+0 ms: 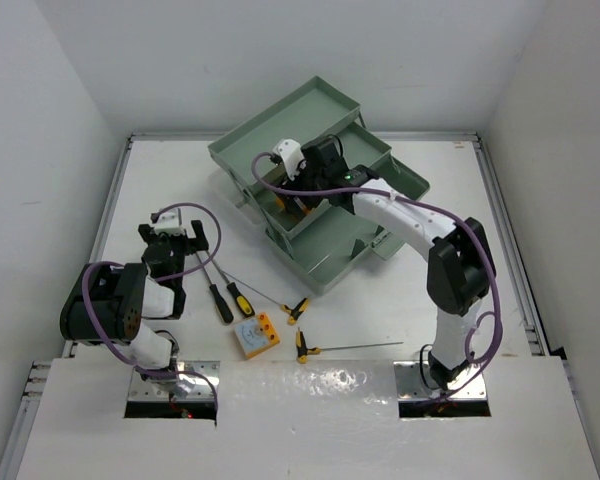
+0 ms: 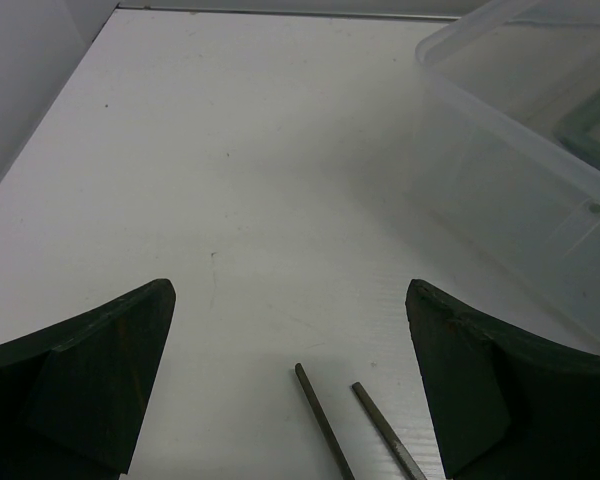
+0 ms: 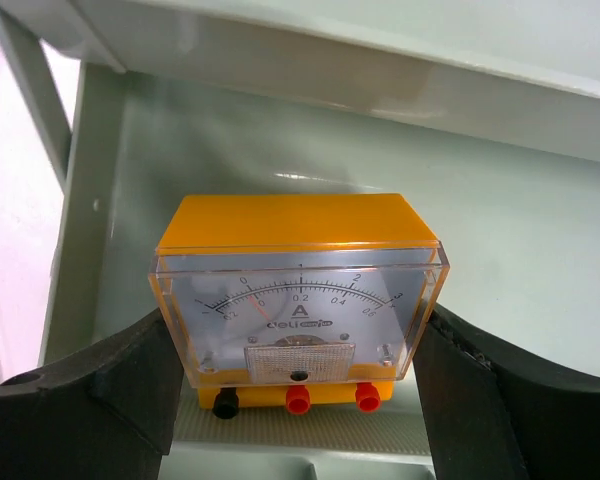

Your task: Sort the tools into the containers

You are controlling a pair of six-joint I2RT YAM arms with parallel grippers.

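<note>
Orange ammeter (image 3: pixel 298 300) is held clamped between the fingers of the right gripper (image 3: pixel 300 385), its dial facing the wrist camera. It is positioned inside a sage-green tray (image 3: pixel 520 230) of the stepped toolbox (image 1: pixel 325 255), under the overhang of the upper tray (image 1: pixel 290 120). A second orange meter (image 1: pixel 256 335) lies on the worktop (image 1: pixel 380 310), with two T-handle keys (image 1: pixel 300 312) just beside it and two screwdrivers (image 1: pixel 220 300) near. The left gripper (image 2: pixel 288 300) is spread apart over the screwdriver shafts (image 2: pixel 322 425).

A white table (image 1: pixel 175 175) is sitting between plain white walls (image 1: pixel 45 100), while a pale panel (image 1: pixel 310 435) is spanning its near edge.
</note>
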